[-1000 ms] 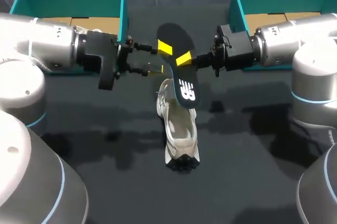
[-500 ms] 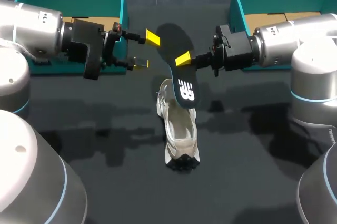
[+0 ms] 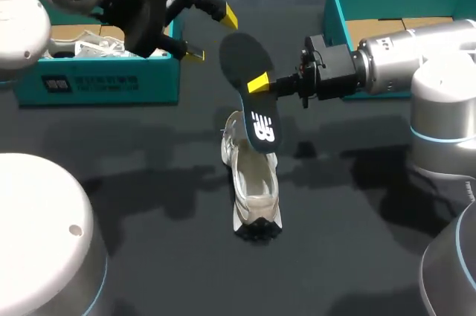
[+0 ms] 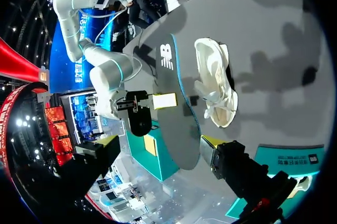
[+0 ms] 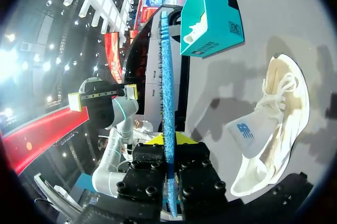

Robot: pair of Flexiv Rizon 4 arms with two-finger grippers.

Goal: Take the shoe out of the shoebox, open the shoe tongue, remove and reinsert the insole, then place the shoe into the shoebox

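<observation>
The fingers of the left gripper stand wide apart and hold nothing. This arm crosses high over the left shoebox, and its tips point toward the middle of the table, just past the box's right wall.

Near them, further right, the insole hangs tilted in the air. Its printed end is high above the shoe, which lies on its sole in the middle; the two do not touch.

The insole looks thin, light and bendy. I judge it would droop if held at one end only, so the side edge near its middle is the good place. The right gripper pinches it there, a finger on each face. The shoe seems soft and light also; its heel collar is probably the firmest hold.

The right arm reaches in level, in front of the right shoebox.
</observation>
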